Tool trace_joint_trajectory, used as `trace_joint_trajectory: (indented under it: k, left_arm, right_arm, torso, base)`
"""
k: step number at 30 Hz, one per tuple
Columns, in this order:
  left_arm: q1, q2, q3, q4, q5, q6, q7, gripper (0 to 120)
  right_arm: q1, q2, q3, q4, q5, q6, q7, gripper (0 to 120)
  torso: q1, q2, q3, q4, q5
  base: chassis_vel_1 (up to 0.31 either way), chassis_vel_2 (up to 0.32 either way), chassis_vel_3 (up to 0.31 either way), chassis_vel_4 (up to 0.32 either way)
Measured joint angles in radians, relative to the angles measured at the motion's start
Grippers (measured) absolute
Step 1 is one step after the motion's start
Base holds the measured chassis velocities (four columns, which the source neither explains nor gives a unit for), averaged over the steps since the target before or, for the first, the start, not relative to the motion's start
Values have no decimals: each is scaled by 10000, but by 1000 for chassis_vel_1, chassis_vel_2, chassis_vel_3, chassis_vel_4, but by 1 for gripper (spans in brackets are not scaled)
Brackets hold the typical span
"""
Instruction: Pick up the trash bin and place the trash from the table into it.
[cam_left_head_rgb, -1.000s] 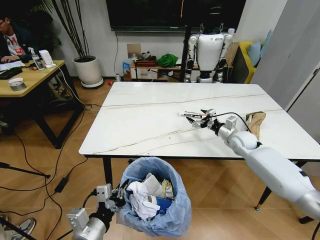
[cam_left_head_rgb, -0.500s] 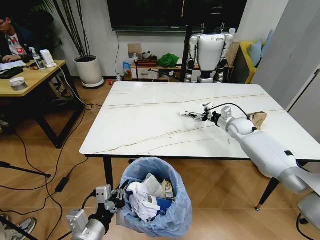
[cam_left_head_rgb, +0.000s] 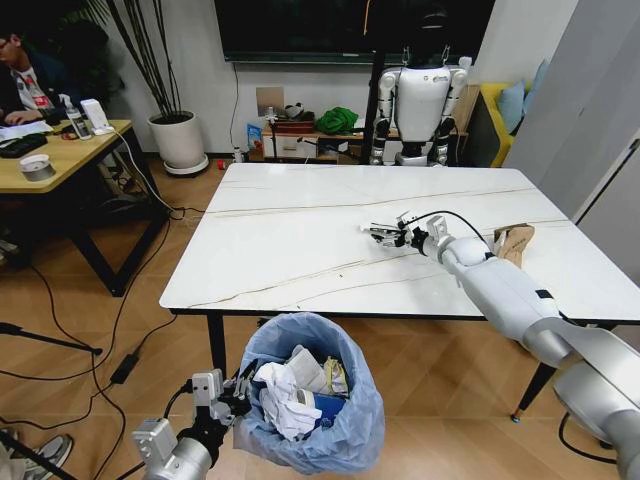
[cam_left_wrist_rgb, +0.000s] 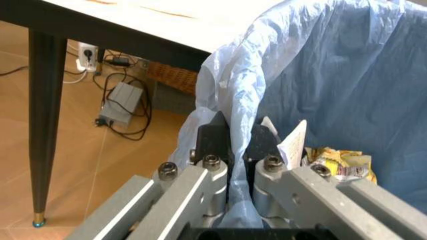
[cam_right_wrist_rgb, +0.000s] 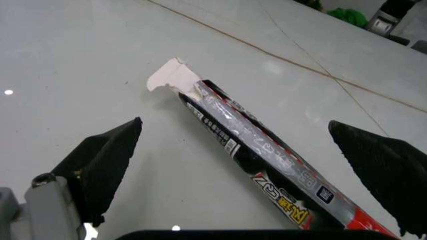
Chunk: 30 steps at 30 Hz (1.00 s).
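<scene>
Trash bin (cam_left_head_rgb: 312, 408) sitting low by the white table (cam_left_head_rgb: 290, 240), left claw (cam_left_wrist_rgb: 237, 142) pinching its blue bag rim, right claw (cam_left_head_rgb: 392, 234) spreading wide around a wrapper (cam_right_wrist_rgb: 267, 150), wood floor (cam_left_head_rgb: 70, 330) below.

Glossy marble-look table (cam_left_head_rgb: 300, 240); crinkled translucent plastic bin liner (cam_left_head_rgb: 350, 430); shiny foil wrapper (cam_right_wrist_rgb: 267, 150).

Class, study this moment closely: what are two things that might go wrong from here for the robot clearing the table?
1. The right gripper is open around a thin, flat wrapper lying on the smooth table; the fingers may slide over it or push it away.
2. The left gripper holds the trash bin by pinching its rim and thin bag lining; the plastic could slip or tear, tipping the already well-filled bin.
</scene>
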Motion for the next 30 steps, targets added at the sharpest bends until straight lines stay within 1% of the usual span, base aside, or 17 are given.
trace_joint_trajectory:
  k: [6, 9, 12, 14, 15, 18, 19, 20, 22, 23, 28, 29, 30]
  left_arm:
    - [-4, 29, 32, -5, -17, -4, 3, 0]
    - [-3, 25, 46, -17, -17, -6, 3, 0]
    - [12, 26, 49, -53, -17, -7, 3, 0]
    - [17, 33, 40, -76, -17, -9, 3, 0]
    - [17, 33, 40, -76, -17, -9, 3, 0]
    - [21, 37, 36, -91, -17, -12, 3, 0]
    - [21, 37, 36, -91, -17, -12, 3, 0]
    - [15, 36, 35, -91, -17, -13, 3, 0]
    - [11, 29, 36, -91, -17, -12, 3, 0]
    - [11, 29, 36, -91, -17, -12, 3, 0]
    - [-1, 29, 31, -91, -15, -19, 3, 0]
    - [-15, 29, 31, -91, -15, -19, 3, 0]
    - [-15, 29, 31, -91, -15, -19, 3, 0]
  right_arm:
    - [0, -28, 48, -124, -175, -244, 430, 98]
    - [0, -11, 83, -216, -211, -323, 549, 94]
    - [-22, -114, 99, -232, -244, -475, 596, 83]
    - [-61, -221, 103, -206, -245, -532, 611, 74]
    - [-61, -221, 103, -206, -245, -532, 611, 74]
    - [-107, -282, 103, -115, -230, -587, 656, 61]
    - [-113, -296, 103, -96, -225, -602, 661, 59]
    - [-127, -341, 90, -47, -214, -645, 663, 52]
    - [-133, -385, 65, -16, -202, -678, 656, 46]
    - [-133, -385, 65, -16, -202, -678, 656, 46]
    - [-130, -456, 21, -44, -178, -704, 605, 23]
    - [-128, -466, 12, -47, -176, -706, 587, 20]
    - [-128, -466, 12, -47, -176, -706, 587, 20]
  torso:
    - [0, 0, 0, -1, 0]
    - [0, 0, 0, -1, 1]
    - [0, 0, -1, 2, 1]
    - [-1, 1, -2, -2, -2]
    - [-1, 1, -2, -2, -2]
    - [-1, 1, -2, -1, 0]
    - [-1, 1, -2, 0, 0]
    - [-1, 1, -2, 0, 0]
    - [-1, 1, -1, 1, 0]
    - [-1, 1, -1, 1, 0]
    - [-1, 1, -1, 0, 2]
    - [-1, 1, -1, 0, 1]
    - [-1, 1, -1, 0, 1]
  base:
    - [0, 0, 0, 0]
    - [0, 0, 0, 0]
    - [0, 0, 0, 0]
    - [0, 0, 0, 0]
    - [0, 0, 0, 0]
    - [0, 0, 0, 0]
    - [0, 0, 0, 0]
    - [0, 0, 0, 0]
    - [0, 0, 0, 0]
    - [0, 0, 0, 0]
    - [0, 0, 0, 0]
    - [0, 0, 0, 0]
    - [0, 0, 0, 0]
